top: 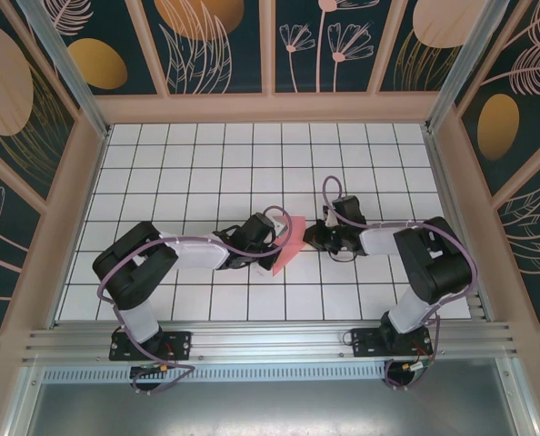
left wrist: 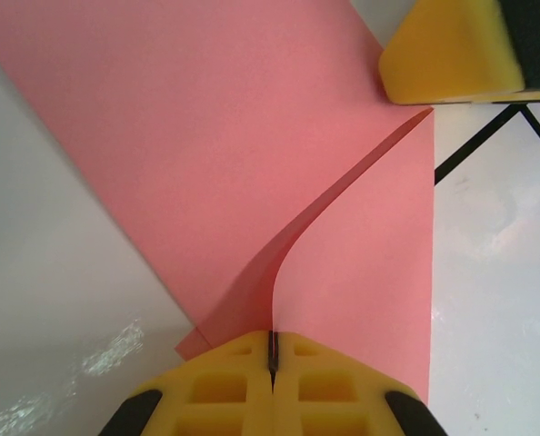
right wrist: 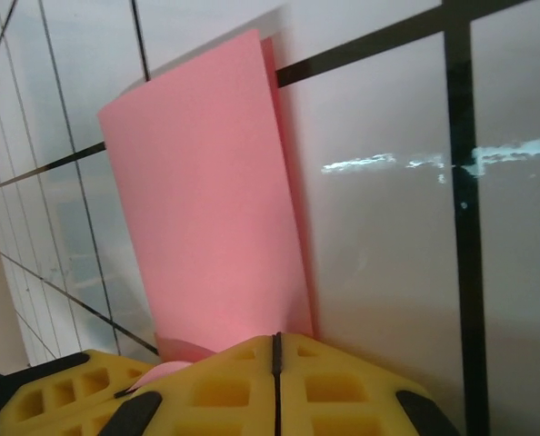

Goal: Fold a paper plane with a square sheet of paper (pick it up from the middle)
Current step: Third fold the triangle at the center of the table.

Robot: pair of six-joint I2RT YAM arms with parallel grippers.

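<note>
The square sheet of paper (top: 289, 238) is salmon pink and lies folded over on the white grid table, one flap curving upward. My left gripper (top: 275, 239) is shut on the paper's raised edge. In the left wrist view the thin pink edge (left wrist: 343, 254) runs straight into the slit between the yellow fingertips of that gripper (left wrist: 272, 352). My right gripper (top: 309, 240) faces it from the right, shut. Its tips (right wrist: 275, 350) sit against the paper (right wrist: 206, 200), and no paper shows in their slit. One right finger (left wrist: 452, 50) rests by the flap's far corner.
The white tiled table (top: 206, 163) extends around both arms, bounded by wooden-framed patterned walls (top: 270, 45). A metal rail (top: 270, 341) runs along the near edge by the arm bases. The left gripper's yellow fingers (right wrist: 61, 395) appear low left in the right wrist view.
</note>
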